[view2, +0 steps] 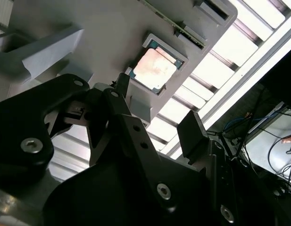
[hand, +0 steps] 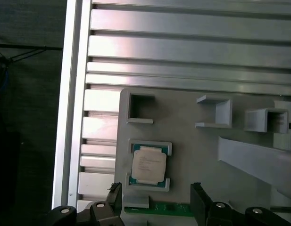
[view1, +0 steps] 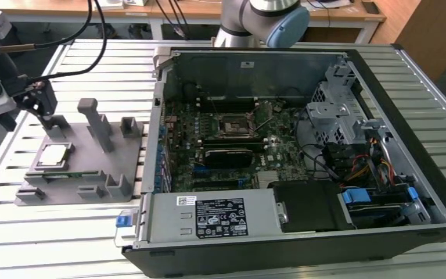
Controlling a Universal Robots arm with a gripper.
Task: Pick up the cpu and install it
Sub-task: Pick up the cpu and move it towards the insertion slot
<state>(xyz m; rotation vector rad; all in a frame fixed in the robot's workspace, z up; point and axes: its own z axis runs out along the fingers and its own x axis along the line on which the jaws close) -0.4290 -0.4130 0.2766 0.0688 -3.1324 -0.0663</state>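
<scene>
Pincer (hand: 155,197) spread, hangs near cpu (hand: 148,165), not touching; cpu flat in grey fixture (hand: 197,155) recess, exterior view's left of computer case (view1: 285,232).

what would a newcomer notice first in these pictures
The open computer case takes up the exterior view's right, its motherboard exposed. On that view's left, the shiny cpu sits in a recess of the grey fixture, with the open gripper close by.
</scene>
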